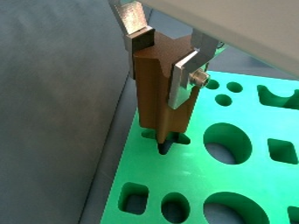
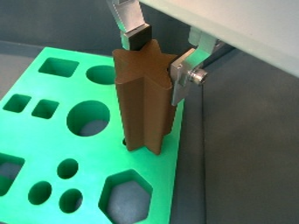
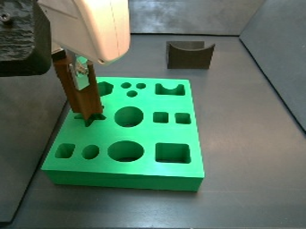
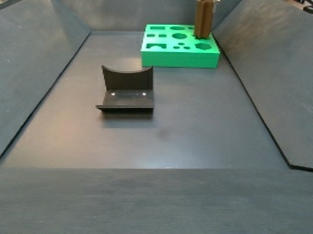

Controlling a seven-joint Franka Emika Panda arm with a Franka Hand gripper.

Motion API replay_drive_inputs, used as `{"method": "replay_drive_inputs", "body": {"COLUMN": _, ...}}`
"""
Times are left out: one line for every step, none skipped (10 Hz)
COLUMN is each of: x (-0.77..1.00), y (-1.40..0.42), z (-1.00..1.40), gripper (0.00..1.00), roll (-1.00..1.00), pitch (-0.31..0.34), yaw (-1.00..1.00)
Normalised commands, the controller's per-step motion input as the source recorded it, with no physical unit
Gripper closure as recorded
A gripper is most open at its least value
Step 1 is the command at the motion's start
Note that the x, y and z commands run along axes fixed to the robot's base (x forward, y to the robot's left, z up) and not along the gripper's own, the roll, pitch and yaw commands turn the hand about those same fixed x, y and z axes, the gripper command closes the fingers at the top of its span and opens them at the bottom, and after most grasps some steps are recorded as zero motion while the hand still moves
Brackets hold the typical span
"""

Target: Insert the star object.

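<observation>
The star object [image 1: 158, 96] is a tall brown ridged peg. It stands upright with its lower end just above the star-shaped hole [image 1: 163, 140] at the edge of the green board [image 1: 198, 182]. My gripper [image 1: 163, 57] is shut on the peg near its top, one silver finger on each side. Both wrist views show this grip, with the gripper [image 2: 158, 57] round the peg [image 2: 142, 96] over the board [image 2: 30, 83]. In both side views the peg [image 3: 66, 85] [image 4: 206, 18] stands at the board's edge [image 3: 120, 179] [image 4: 184, 59].
The board has several other shaped holes: round, square and hexagonal. The dark grey fixture with a curved notch [image 3: 189, 55] [image 4: 124, 91] stands on the grey floor apart from the board. Grey walls enclose the floor.
</observation>
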Motion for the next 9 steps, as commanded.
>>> {"method": "replay_drive_inputs", "body": {"x": 0.12, "y": 0.0, "z": -0.19, "gripper": 1.0, "roll": -0.07, "pitch": 0.013, "yaw": -0.16}}
{"method": "replay_drive_inputs", "body": {"x": 0.03, "y": -0.03, "z": -0.15, "gripper": 1.0, "roll": -0.11, "pitch": 0.0, "yaw": -0.19}}
{"method": "replay_drive_inputs", "body": {"x": 0.0, "y": -0.05, "z": -0.11, "gripper": 1.0, "roll": -0.15, "pitch": 0.0, "yaw": -0.23}}
{"method": "replay_drive_inputs", "body": {"x": -0.07, "y": -0.07, "z": -0.1, "gripper": 1.0, "roll": -0.13, "pitch": -0.007, "yaw": -0.25}}
{"method": "replay_drive_inputs", "body": {"x": -0.17, "y": -0.08, "z": -0.08, "gripper": 1.0, "roll": -0.14, "pitch": -0.04, "yaw": -0.26}}
{"method": "replay_drive_inputs", "body": {"x": -0.18, "y": -0.09, "z": -0.07, "gripper": 1.0, "roll": -0.14, "pitch": -0.044, "yaw": -0.23}}
{"method": "replay_drive_inputs", "body": {"x": -0.14, "y": -0.09, "z": -0.05, "gripper": 1.0, "roll": -0.14, "pitch": -0.046, "yaw": -0.18}}
{"method": "replay_drive_inputs", "body": {"x": -0.01, "y": -0.03, "z": -0.14, "gripper": 1.0, "roll": -0.12, "pitch": -0.023, "yaw": -0.11}}
{"method": "replay_drive_inputs", "body": {"x": 0.16, "y": -0.01, "z": -0.32, "gripper": 1.0, "roll": -0.1, "pitch": 0.0, "yaw": -0.01}}
